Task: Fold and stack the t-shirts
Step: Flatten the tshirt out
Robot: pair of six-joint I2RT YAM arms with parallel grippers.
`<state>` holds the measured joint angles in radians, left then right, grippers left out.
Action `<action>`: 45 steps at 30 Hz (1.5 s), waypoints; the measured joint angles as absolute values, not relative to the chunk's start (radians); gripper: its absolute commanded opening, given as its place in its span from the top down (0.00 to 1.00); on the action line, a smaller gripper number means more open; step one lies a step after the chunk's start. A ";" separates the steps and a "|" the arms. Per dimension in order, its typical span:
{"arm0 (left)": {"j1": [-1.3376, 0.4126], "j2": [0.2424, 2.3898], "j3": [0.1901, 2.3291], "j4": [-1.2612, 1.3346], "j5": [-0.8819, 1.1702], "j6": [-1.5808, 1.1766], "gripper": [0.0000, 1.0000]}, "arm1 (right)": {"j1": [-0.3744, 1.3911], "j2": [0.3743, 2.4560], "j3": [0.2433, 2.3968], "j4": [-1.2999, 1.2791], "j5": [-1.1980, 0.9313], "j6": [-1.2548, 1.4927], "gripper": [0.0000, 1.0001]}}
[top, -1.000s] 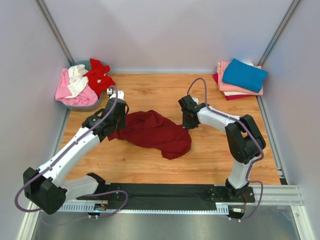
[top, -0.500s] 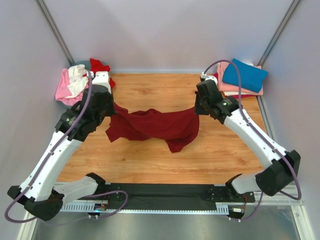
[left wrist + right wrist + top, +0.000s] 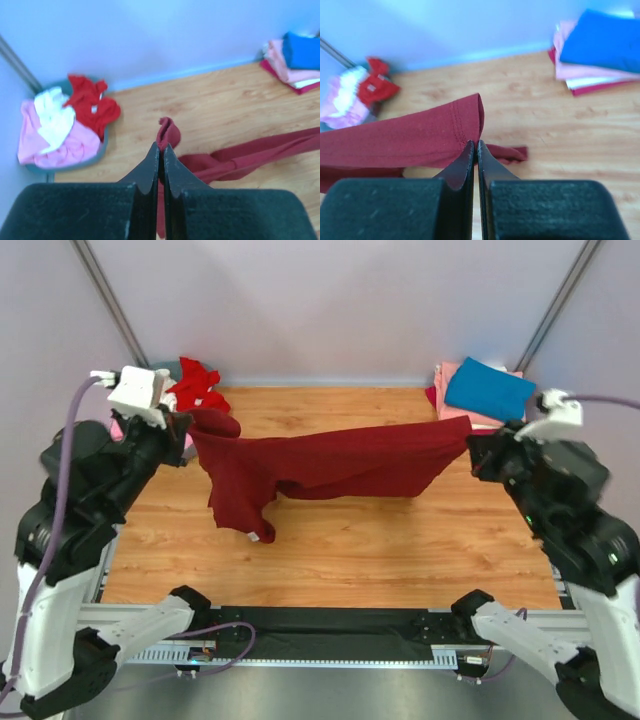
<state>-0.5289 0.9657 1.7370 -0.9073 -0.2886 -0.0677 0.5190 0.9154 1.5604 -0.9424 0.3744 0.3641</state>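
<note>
Clamped left gripper (image 3: pixel 161 149) and right gripper (image 3: pixel 475 146) on opposite ends of maroon t-shirt (image 3: pixel 330 465). Held it stretched above far half of table (image 3: pixel 420 540).

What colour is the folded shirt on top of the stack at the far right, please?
The top folded shirt is teal-blue, clearest in the top external view.

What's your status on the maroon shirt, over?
Left gripper and right gripper both shut on maroon shirt. Shirt stretched between them, one part hanging down. Folded stack, loose pile at far corners.
</note>
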 measured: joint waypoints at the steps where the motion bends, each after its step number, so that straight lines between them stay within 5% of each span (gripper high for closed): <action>1: -0.529 0.939 1.738 -0.892 -0.262 -0.041 1.00 | 0.519 0.855 1.543 -0.927 0.364 0.356 0.99; 9: -0.530 0.770 1.792 -0.781 -0.009 0.110 1.00 | 0.519 0.513 1.418 -0.750 0.182 0.271 1.00; 18: -0.529 0.738 1.937 -0.686 0.198 0.195 1.00 | 0.519 0.472 1.489 -0.645 0.097 0.181 1.00; 27: -0.487 1.132 2.188 -0.723 0.117 0.220 1.00 | 0.519 0.790 1.769 -0.673 0.482 0.179 1.00; 33: -0.473 1.553 2.224 -0.744 -0.059 0.306 1.00 | 0.387 1.290 1.852 -0.756 0.616 0.257 0.99; 34: -0.467 1.633 2.243 -0.756 -0.079 0.319 1.00 | 0.339 1.384 1.852 -0.768 0.597 0.282 0.90; 35: -0.458 1.744 2.291 -0.774 -0.100 0.329 0.92 | 0.295 1.481 1.856 -0.778 0.572 0.306 0.57; 36: -0.446 1.872 2.341 -0.776 -0.118 0.336 0.59 | 0.251 1.602 1.881 -0.798 0.535 0.336 0.28; 37: -0.434 1.995 2.383 -0.786 -0.132 0.342 0.52 | 0.211 1.728 1.923 -0.827 0.499 0.353 0.07; 38: -0.421 2.115 2.431 -0.812 -0.147 0.328 0.40 | 0.177 1.863 1.982 -0.867 0.463 0.363 0.04; 39: -0.411 2.213 2.460 -0.829 -0.158 0.317 0.01 | 0.150 1.987 2.046 -0.907 0.435 0.370 0.02; 42: -0.386 2.393 2.441 -0.910 -0.171 0.270 0.00 | 0.107 2.170 2.091 -1.005 0.387 0.376 0.01; 45: -0.377 2.380 2.307 -0.947 -0.199 0.225 0.01 | 0.107 2.121 1.995 -1.029 0.353 0.374 0.00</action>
